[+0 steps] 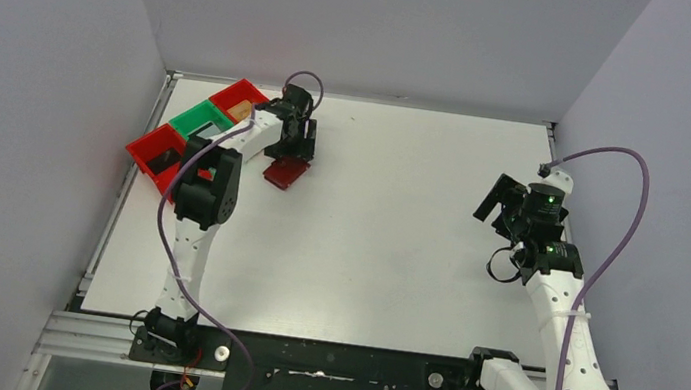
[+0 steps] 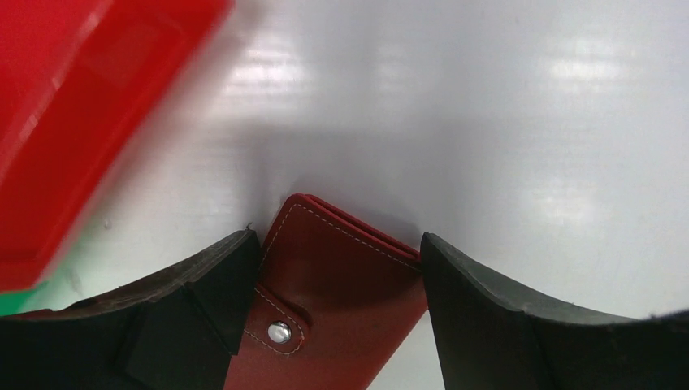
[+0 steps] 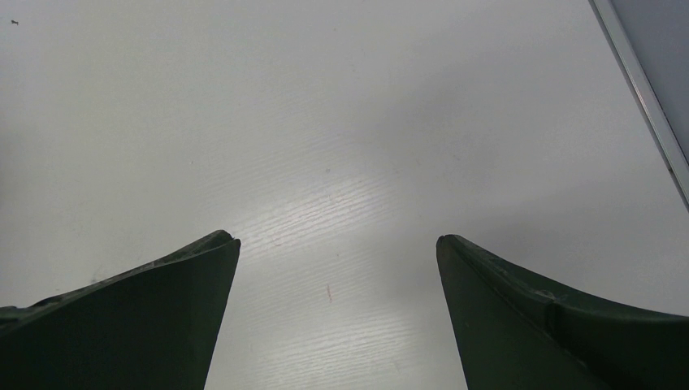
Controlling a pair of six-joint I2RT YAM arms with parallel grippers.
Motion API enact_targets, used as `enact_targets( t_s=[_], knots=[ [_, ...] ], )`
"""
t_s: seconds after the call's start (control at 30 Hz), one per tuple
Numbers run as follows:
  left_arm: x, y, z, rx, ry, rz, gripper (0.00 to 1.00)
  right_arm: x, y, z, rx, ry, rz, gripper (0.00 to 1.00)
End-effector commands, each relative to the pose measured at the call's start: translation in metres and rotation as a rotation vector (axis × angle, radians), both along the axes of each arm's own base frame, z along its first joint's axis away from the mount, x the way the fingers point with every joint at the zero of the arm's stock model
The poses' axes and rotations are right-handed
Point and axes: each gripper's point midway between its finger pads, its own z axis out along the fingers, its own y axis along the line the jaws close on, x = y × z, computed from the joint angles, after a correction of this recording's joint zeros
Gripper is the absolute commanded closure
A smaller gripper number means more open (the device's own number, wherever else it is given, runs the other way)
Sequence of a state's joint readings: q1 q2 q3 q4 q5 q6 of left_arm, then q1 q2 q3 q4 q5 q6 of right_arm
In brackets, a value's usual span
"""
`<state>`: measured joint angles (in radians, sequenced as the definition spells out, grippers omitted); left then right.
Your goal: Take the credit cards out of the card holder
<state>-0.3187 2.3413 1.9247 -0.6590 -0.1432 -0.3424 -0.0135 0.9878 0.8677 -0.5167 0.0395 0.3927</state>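
The left gripper (image 1: pixel 292 153) reaches to the far-left part of the white table (image 1: pixel 393 262), its two black fingers (image 2: pixel 203 301) straddling the dark red card holder (image 1: pixel 285 173), which is held just above the table beside a row of plastic bins along the left edge. Seen from the left wrist camera, the card holder (image 2: pixel 333 292) sits between the jaws with its cover up, white stitching along its rim and its snap tab (image 2: pixel 276 321) fastened by a silver stud. One finger overlaps the holder's left edge and the other meets its right corner, and the claw is grasping it. Three bins stand at the far-left corner: a red bin (image 1: pixel 238 98) farthest back, a green bin (image 1: pixel 200 118) in the middle and another red bin (image 1: pixel 157 152) nearest the arms' bases. Well apart, toward the right edge of the table, the right gripper (image 1: pixel 506 211) hangs with its claw released, the jaws spread wide over bare white surface in its own wrist view (image 3: pixel 337 240), touching nothing.
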Motion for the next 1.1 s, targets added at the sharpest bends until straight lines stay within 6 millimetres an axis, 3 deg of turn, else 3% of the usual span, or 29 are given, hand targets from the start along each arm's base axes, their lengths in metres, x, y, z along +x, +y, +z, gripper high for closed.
enact_targets(
  t_s=[0.0,0.13,0.23,0.37,0.43,0.57,0.73,0.93,1.0,1.07],
  knots=[
    [-0.042,-0.027,0.013,-0.048,0.008,-0.119,0.3,0.009,-0.004,0.023,-0.014,-0.06,-0.006,0.02],
    [-0.083,-0.048,0.016,-0.076,0.01,-0.146,0.32,0.008,-0.004,0.021,-0.011,-0.058,-0.004,0.02],
    [-0.127,-0.081,0.025,-0.133,0.002,-0.183,0.32,0.007,-0.006,0.02,-0.014,-0.055,-0.005,0.02],
    [-0.175,-0.123,0.056,-0.204,-0.048,-0.267,0.3,0.005,-0.009,0.018,-0.037,-0.059,-0.005,0.02],
    [-0.18,-0.129,0.08,-0.21,-0.108,-0.281,0.27,0.004,-0.011,0.017,-0.043,-0.06,-0.011,0.02],
    [-0.147,-0.086,0.131,-0.161,-0.247,-0.15,0.19,0.005,-0.012,0.013,-0.045,-0.046,-0.012,0.02],
    [-0.087,-0.002,0.168,-0.152,-0.356,0.078,0.17,0.006,-0.011,0.015,-0.033,-0.043,-0.013,0.02],
    [-0.031,0.082,0.177,-0.122,-0.429,0.352,0.15,0.005,-0.012,0.016,-0.038,-0.043,-0.02,0.02],
    [-0.017,0.104,0.172,-0.126,-0.433,0.432,0.15,0.004,-0.014,0.017,-0.046,-0.036,-0.026,0.02],
    [-0.005,0.111,0.165,-0.117,-0.431,0.457,0.16,0.001,-0.016,0.019,-0.053,-0.039,-0.032,0.02]
  ],
)
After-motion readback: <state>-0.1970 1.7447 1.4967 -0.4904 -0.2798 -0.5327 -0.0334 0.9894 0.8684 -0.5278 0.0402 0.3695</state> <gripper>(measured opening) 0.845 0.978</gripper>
